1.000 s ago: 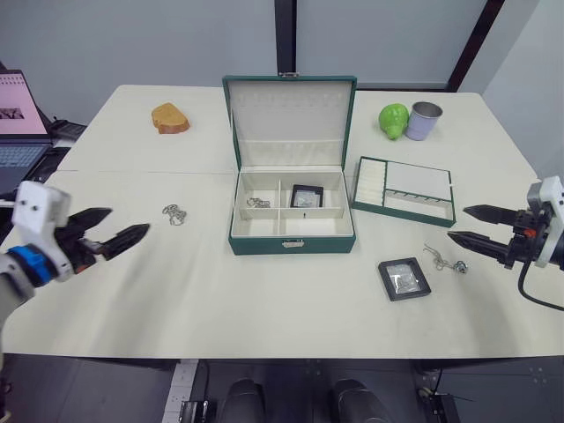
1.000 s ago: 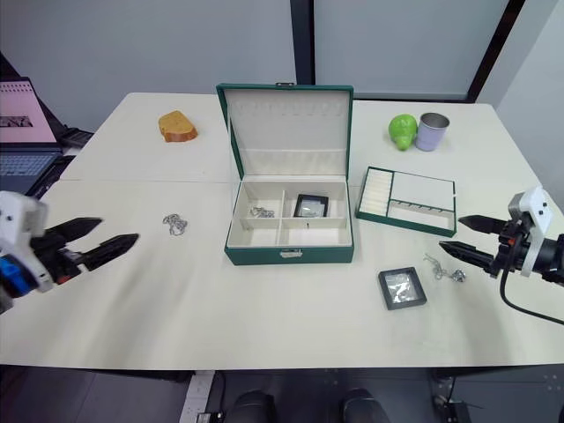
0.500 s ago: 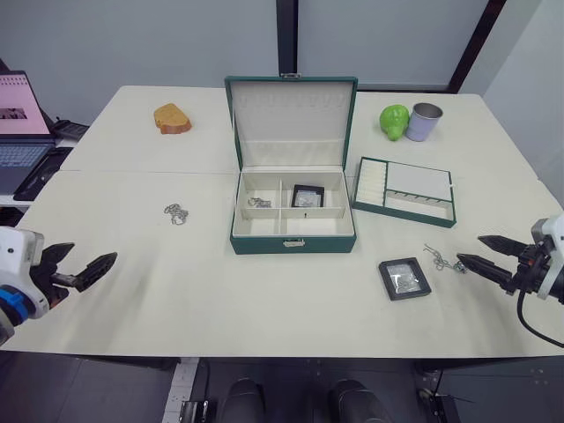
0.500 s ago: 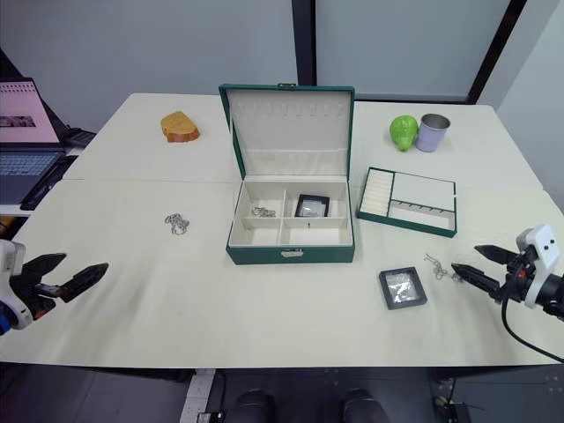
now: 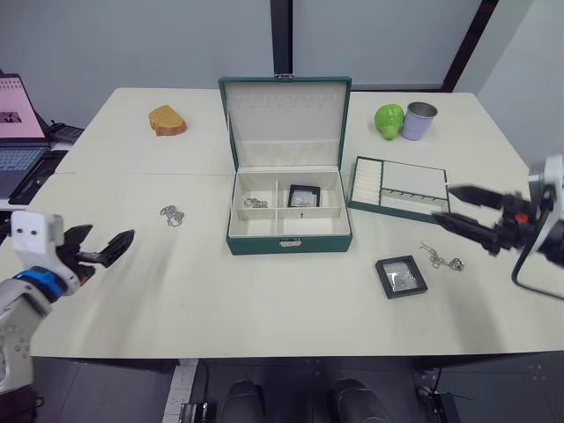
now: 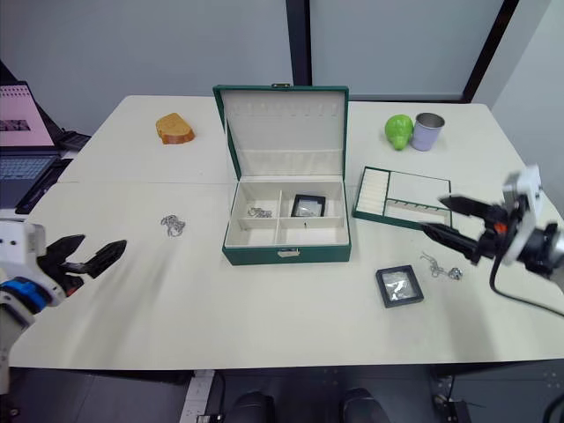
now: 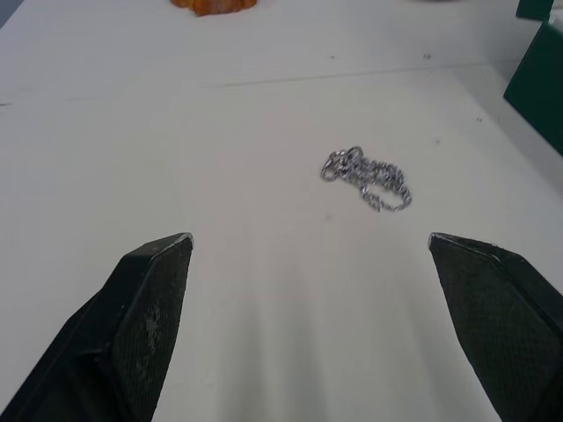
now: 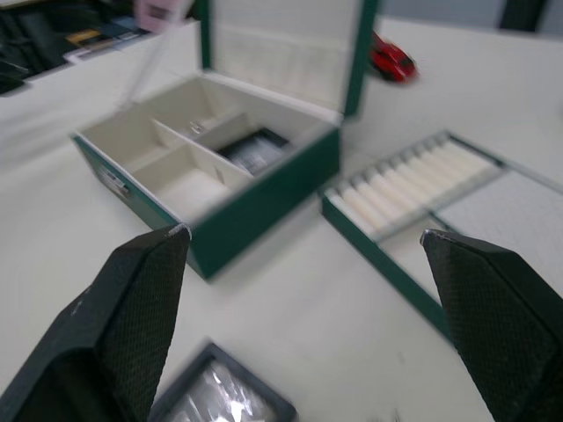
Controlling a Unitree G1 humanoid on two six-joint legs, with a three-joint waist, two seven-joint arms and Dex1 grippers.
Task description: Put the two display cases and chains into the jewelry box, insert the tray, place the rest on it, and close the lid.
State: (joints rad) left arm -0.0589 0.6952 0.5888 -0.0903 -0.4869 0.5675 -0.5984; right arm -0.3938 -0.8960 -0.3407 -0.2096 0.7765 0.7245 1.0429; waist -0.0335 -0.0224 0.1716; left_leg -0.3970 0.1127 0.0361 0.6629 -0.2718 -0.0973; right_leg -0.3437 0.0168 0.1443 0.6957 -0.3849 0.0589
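Standing lid-up mid-desk, the dark green leatherette jewelry box (image 5: 288,208) is kept ready for loading; one black-framed display case (image 5: 304,195) is lodged inside, another (image 5: 401,275) beside its right front corner. Both tools, left (image 5: 104,248) and right (image 5: 464,211), are held wide open, empty.

Right gripper (image 8: 303,242) with two black fingers spread wide apart. Between them, an open green jewelry box (image 8: 264,189) with cream dividers holds a black display case (image 8: 253,149). Beside the box sits a green-rimmed tray (image 8: 440,215); another display case (image 8: 220,397) lies close to the fingers
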